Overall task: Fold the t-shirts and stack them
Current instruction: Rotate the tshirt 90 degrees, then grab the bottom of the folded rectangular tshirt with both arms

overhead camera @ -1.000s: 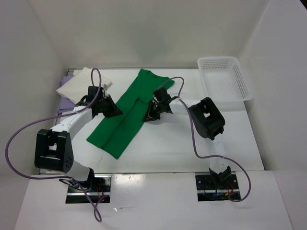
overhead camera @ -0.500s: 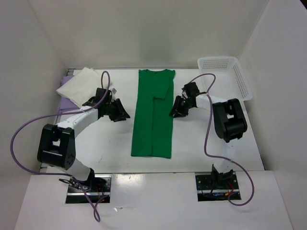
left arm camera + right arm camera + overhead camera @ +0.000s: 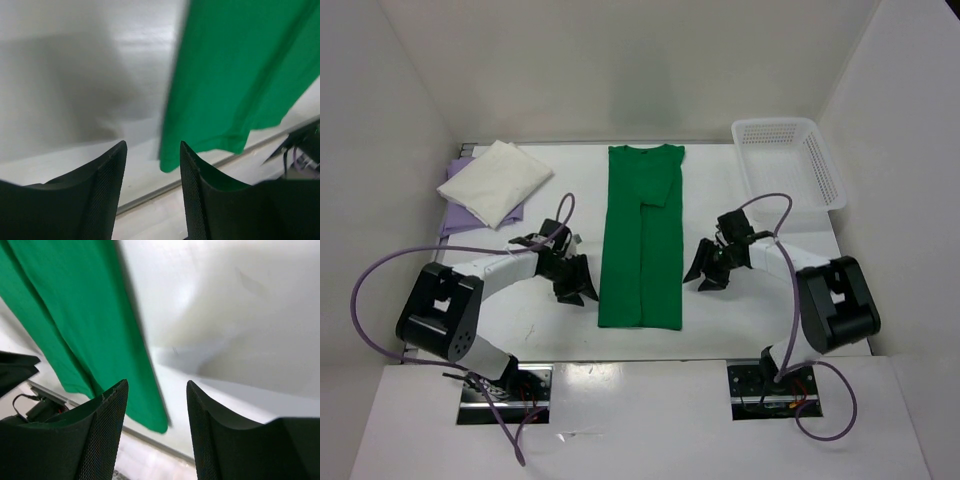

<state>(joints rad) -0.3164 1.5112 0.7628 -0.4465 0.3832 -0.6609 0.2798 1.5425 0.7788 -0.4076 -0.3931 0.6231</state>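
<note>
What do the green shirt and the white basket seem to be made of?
The green shirt looks like soft, matte cloth, probably knit: it lies flat with limp folded edges. The white basket looks like stiff plastic: its walls are a regular mesh and stand upright.

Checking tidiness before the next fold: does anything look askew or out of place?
Only the far-left stack: the folded cream white cloth shirt lies diagonally over the lavender purple shirt. The bright green shirt lies straight.
</note>
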